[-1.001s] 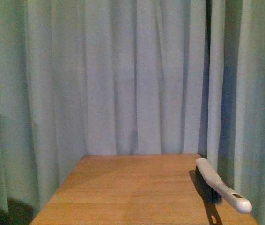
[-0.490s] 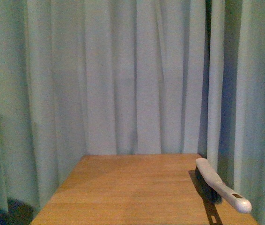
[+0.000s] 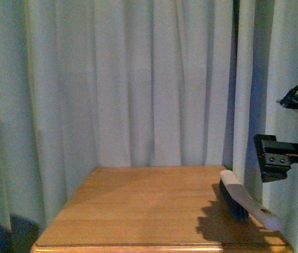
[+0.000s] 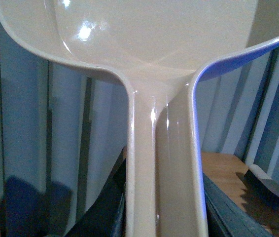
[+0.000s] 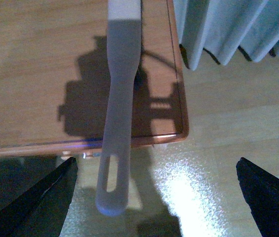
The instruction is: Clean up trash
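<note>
Your right arm (image 3: 276,157) reaches in level at the right edge of the front view, above the brush (image 3: 241,200) on the right side of the table (image 3: 138,205). Seen from its wrist, the right gripper (image 5: 156,162) hangs over the brush's pale handle (image 5: 119,113), fingers (image 5: 46,197) spread wide and holding nothing. Your left gripper (image 4: 165,217) has dark fingers (image 4: 102,215) pressed to either side of the cream dustpan (image 4: 149,44), gripping its handle, with the pan raised before the curtain (image 3: 138,79). The trash wad shows in none of your views. A second ago the right arm was outside the front view. Now its shadow darkens the wood beside the brush, which lies where it lay.
</note>
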Controlling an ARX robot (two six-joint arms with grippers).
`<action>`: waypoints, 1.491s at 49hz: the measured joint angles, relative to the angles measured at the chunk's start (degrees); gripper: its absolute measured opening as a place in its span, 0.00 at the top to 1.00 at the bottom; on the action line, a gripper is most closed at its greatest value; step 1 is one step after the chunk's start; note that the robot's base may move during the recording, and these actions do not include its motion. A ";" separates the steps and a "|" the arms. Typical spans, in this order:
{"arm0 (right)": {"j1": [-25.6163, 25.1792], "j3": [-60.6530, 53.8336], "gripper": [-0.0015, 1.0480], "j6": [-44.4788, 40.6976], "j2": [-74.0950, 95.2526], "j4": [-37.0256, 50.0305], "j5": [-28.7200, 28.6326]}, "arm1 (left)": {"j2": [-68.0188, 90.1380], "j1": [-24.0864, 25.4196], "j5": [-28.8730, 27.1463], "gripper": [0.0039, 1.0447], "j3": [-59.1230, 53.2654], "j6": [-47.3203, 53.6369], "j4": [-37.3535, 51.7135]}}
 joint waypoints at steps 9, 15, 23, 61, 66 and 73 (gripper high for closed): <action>0.81 7.23 0.07 5.38 8.46 -4.07 -1.01 | 0.00 0.00 0.00 0.75 0.00 0.00 0.00; 1.31 11.52 0.07 7.85 12.76 -5.44 -1.01 | 0.00 0.00 0.00 0.75 0.00 0.00 0.00; 3.10 15.72 0.07 10.56 19.69 -6.71 -0.74 | 0.00 0.00 0.00 0.75 0.00 0.00 0.00; 2.10 16.35 0.80 10.88 22.53 -5.88 -0.83 | 0.00 0.00 0.00 0.75 0.00 0.00 0.00; 1.70 15.37 0.80 9.77 21.64 -4.20 -1.40 | 0.00 0.00 0.00 0.75 0.00 0.00 0.00; 1.55 10.64 0.81 5.07 17.55 2.10 1.51 | 0.00 0.00 0.00 0.75 0.00 0.00 0.00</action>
